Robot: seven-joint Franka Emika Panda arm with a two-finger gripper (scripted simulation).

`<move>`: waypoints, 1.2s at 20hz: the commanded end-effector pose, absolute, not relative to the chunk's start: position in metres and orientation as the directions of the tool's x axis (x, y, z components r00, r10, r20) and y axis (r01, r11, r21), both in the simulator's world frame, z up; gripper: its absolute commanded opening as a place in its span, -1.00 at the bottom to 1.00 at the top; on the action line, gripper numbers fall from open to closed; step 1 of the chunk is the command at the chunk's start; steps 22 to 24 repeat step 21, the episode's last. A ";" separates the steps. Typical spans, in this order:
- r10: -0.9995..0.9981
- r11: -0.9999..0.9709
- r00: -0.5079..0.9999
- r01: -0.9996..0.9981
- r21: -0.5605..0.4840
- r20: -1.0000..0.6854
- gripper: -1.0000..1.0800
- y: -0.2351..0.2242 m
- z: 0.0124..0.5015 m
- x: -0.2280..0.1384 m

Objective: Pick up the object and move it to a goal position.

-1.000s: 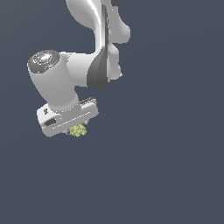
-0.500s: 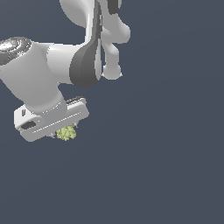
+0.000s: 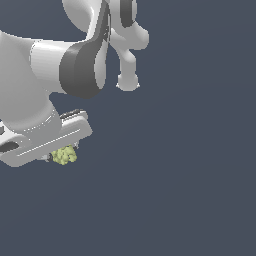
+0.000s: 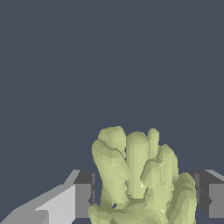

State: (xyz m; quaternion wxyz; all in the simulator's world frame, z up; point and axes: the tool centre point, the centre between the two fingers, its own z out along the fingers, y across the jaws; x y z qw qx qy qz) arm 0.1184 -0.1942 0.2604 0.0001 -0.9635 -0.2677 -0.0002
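The object, a lumpy yellow-green clump (image 3: 65, 155), hangs under the white gripper (image 3: 59, 157) at the exterior view's lower left. In the wrist view the clump (image 4: 138, 179) sits between the two dark fingertips (image 4: 84, 192), which press on its sides. The gripper is shut on the clump and holds it in the air. The fingers are mostly hidden behind the gripper body in the exterior view. No goal marker shows in either view.
The white and grey arm (image 3: 75, 65) fills the exterior view's upper left. A plain dark grey-blue background (image 3: 190, 165) takes up everything else.
The arm and gripper have moved toward the exterior view's left and closer to the camera, carrying the clump along. The grip on the clump is unchanged.
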 end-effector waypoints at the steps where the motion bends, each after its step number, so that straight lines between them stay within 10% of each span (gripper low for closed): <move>1: 0.516 -0.857 0.857 0.516 0.000 0.000 -1.00 -0.198 0.266 0.123; 24: 0.516 -0.857 0.857 0.516 0.000 0.000 -1.00 -0.209 0.280 0.138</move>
